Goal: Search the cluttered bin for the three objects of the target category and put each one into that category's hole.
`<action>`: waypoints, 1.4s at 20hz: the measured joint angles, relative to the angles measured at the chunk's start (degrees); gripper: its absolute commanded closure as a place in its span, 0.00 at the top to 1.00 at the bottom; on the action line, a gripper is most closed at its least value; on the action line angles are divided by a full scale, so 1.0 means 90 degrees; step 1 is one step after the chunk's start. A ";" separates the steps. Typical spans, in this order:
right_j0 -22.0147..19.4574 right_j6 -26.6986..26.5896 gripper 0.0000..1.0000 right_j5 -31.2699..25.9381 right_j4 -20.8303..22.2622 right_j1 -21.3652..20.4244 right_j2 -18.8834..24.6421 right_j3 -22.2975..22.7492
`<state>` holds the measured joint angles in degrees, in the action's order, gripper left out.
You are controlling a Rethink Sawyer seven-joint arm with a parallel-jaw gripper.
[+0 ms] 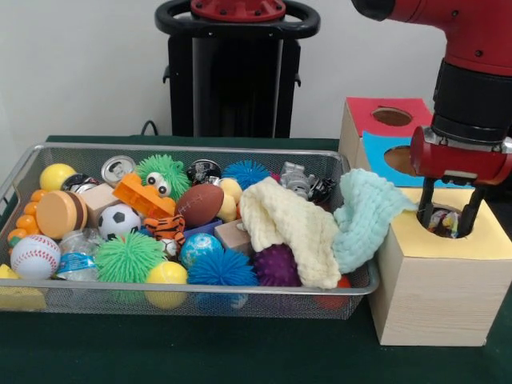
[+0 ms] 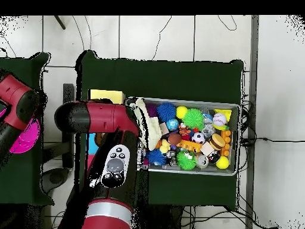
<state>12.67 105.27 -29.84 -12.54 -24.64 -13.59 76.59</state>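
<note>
My gripper (image 1: 446, 229) is open, with both fingertips dipped into the round hole (image 1: 454, 210) in the yellow paper top (image 1: 412, 240) of the wooden box. The small white dotted cloth (image 1: 442, 218) lies inside the hole between the fingers. The pale teal waffle cloth (image 1: 364, 212) hangs over the right rim of the wire mesh bin (image 1: 160, 286) and touches the box. The cream waffle cloth (image 1: 288, 228) lies in the bin's right part, on top of toys. In the overhead view the arm (image 2: 107, 119) hides the gripper and the hole; the cream cloth (image 2: 143, 113) and the bin (image 2: 190, 101) show.
The blue-topped cut-out (image 1: 384, 156) and the red-topped cut-out (image 1: 388, 116) stand behind the yellow box. The bin holds several spiky rubber balls (image 1: 128, 258), sport balls (image 1: 200, 204), a can (image 1: 118, 168) and blocks. The robot's pedestal (image 1: 232, 72) stands behind the bin.
</note>
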 measured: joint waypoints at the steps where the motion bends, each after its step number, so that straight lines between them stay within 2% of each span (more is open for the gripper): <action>1: 0.0019 0.0005 1.00 0.0017 0.0004 0.0005 -0.0017 0.0000; 7: 0.0045 0.0014 1.00 0.0047 0.0021 0.0014 -0.0051 0.0000; 8: 0.0031 0.0013 0.00 0.0093 0.0027 0.0008 -0.0068 -0.0010; 28: -0.0079 0.0013 0.00 0.0265 0.0071 -0.0094 -0.0165 -0.0029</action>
<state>11.95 105.39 -27.45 -11.90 -25.49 -15.07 76.33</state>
